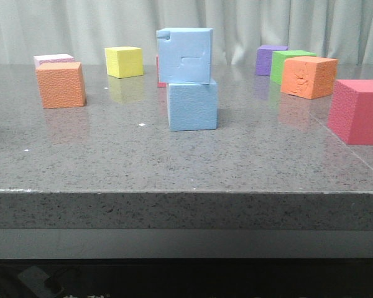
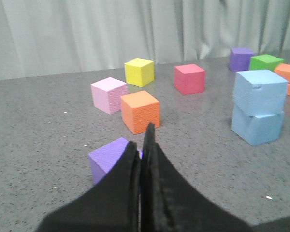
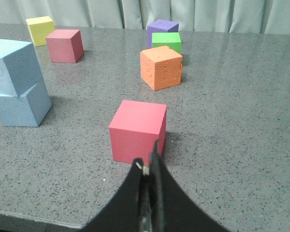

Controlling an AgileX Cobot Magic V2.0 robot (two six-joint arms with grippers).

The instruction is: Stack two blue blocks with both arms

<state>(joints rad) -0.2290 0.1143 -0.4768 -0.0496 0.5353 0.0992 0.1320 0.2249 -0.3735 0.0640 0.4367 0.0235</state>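
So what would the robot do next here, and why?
Probably nothing more than keep both arms back. The notched blue block already sits on the plain blue block, slightly offset but resting. The left gripper and right gripper are shut, holding nothing, away from the stack.

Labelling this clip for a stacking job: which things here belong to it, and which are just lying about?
Job: notched blue block stacked on plain blue block; left gripper; right gripper.

Lying about: yellow cube, green cube, pink cube, purple cube.
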